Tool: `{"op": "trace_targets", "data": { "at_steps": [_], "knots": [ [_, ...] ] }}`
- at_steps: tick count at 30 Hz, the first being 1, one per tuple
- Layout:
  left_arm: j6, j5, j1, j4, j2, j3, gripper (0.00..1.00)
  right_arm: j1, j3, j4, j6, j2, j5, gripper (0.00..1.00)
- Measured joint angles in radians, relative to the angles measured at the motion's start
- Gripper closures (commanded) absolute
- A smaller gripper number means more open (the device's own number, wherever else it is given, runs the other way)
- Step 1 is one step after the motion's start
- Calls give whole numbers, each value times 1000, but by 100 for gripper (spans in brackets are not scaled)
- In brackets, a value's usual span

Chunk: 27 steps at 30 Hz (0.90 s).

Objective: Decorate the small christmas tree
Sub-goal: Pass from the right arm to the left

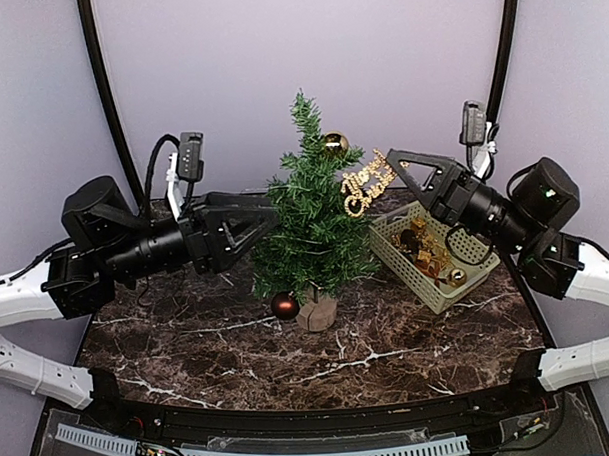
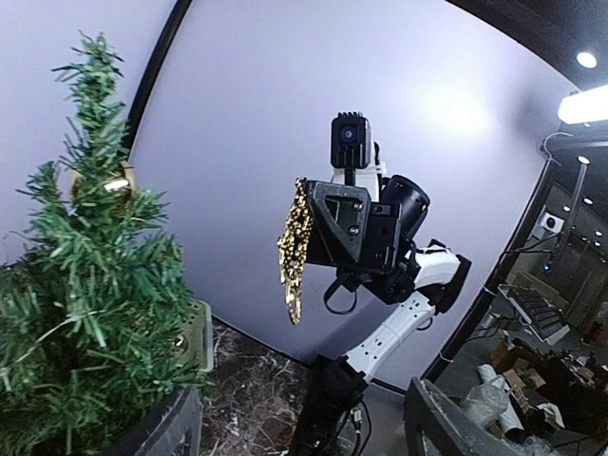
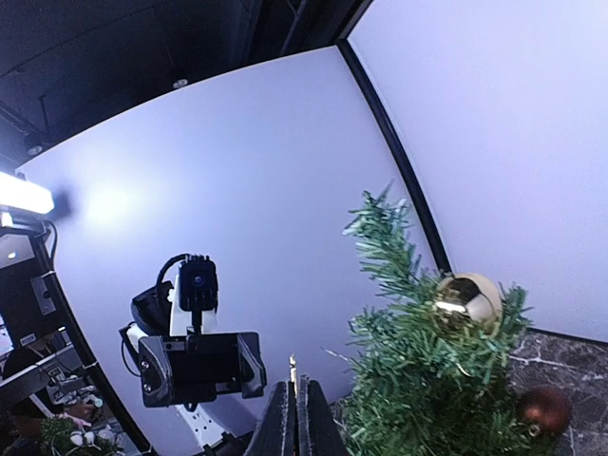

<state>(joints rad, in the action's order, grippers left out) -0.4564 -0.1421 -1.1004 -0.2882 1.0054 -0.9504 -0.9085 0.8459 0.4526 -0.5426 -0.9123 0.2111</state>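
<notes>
Over table, left gripper reaches agape beside tree; right gripper seemingly pinches sign.

Both arms reach inward, left end effector spread wide, right end effector pinched closed.

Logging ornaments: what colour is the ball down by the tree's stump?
Dark glossy red; the ball shows best in the top external view.

Top external: high on the near side of the small christmas tree, looking down and forward, mid-distance.
Left wrist: close on the tree's left, facing across to the right arm.
Right wrist: right of the tree, tilted upward, facing the left arm.
Shared: tree and gold bauble in all three; gold lettering ornament in top and left wrist.
</notes>
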Motion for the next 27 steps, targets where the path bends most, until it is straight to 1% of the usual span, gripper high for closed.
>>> {"op": "trace_targets", "data": {
  "at_steps": [4,8,13,15,17,18,19,20,21,22,23,25,26,27],
  "knots": [
    [-6,-27,-20,-71,76,-22,20,-101,1,113,35,-67,-47,100],
    [-23,-54,-20,-109,121,-41,17,-167,14,193,67,-135,-95,100],
    [-35,-77,-20,-126,152,-61,17,-191,40,247,86,-196,-120,100],
    [-35,-78,-20,-126,158,-68,19,-192,53,261,88,-208,-123,100],
    [-34,-79,-20,-119,169,-82,26,-193,66,273,89,-219,-122,100],
    [-33,-79,-20,-117,177,-92,32,-193,73,279,89,-223,-122,100],
    [-31,-80,-20,-116,186,-101,35,-193,79,284,89,-228,-121,100],
    [-30,-80,-20,-115,191,-107,43,-194,84,288,89,-232,-120,100],
    [-27,-80,-20,-114,195,-111,46,-194,88,289,88,-235,-118,100],
    [-25,-81,-20,-114,197,-112,53,-194,92,290,86,-240,-116,100],
    [-21,-81,-20,-113,198,-112,57,-194,93,291,85,-242,-114,100],
    [-14,-81,-21,-115,198,-113,75,-194,93,291,77,-250,-107,100],
    [-21,-82,-21,-115,198,-113,79,-195,93,290,73,-254,-103,100],
    [-14,-81,-21,-114,198,-114,87,-195,93,288,69,-257,-102,100]
  ]
}}
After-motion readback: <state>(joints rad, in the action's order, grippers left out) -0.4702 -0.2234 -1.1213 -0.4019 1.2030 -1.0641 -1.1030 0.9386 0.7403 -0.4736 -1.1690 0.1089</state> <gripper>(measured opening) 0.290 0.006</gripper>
